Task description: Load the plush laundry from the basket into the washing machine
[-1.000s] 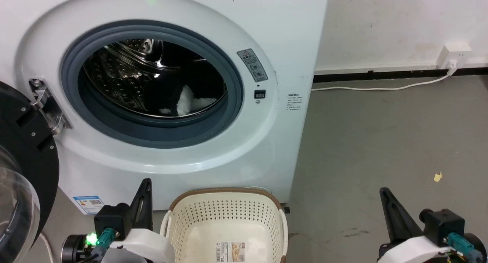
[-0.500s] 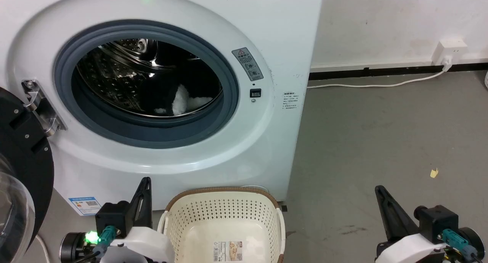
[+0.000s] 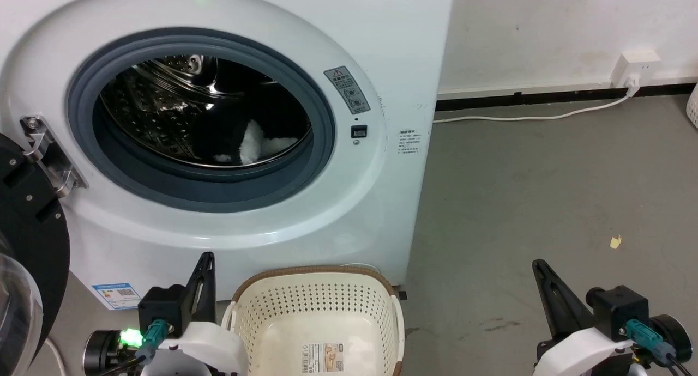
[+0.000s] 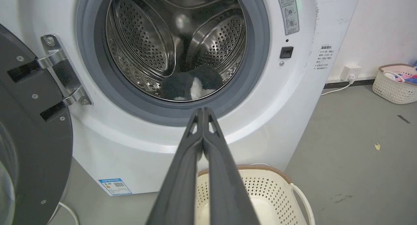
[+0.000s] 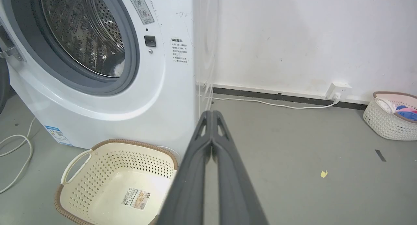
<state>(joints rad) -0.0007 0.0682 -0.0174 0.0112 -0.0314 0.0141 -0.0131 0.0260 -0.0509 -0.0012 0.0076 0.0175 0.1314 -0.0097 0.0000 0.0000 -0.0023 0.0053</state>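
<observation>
The washing machine stands with its black-rimmed door swung open to the left. The black plush laundry with white patches lies at the bottom of the steel drum. On the floor in front sits the cream basket, holding only its paper label. My left gripper is shut, low beside the basket's left handle. My right gripper is shut over bare floor to the right. In each wrist view the fingertips press together with nothing between them.
A white power cord runs along the wall base to a socket. A plain white basket with coloured clothes stands by the wall at the far right. A small yellow scrap lies on the grey floor. Another cord loops left of the machine.
The whole head view has shifted slightly left, so the camera moved. Both grippers keep their shut pose and the plush stays in the drum.
</observation>
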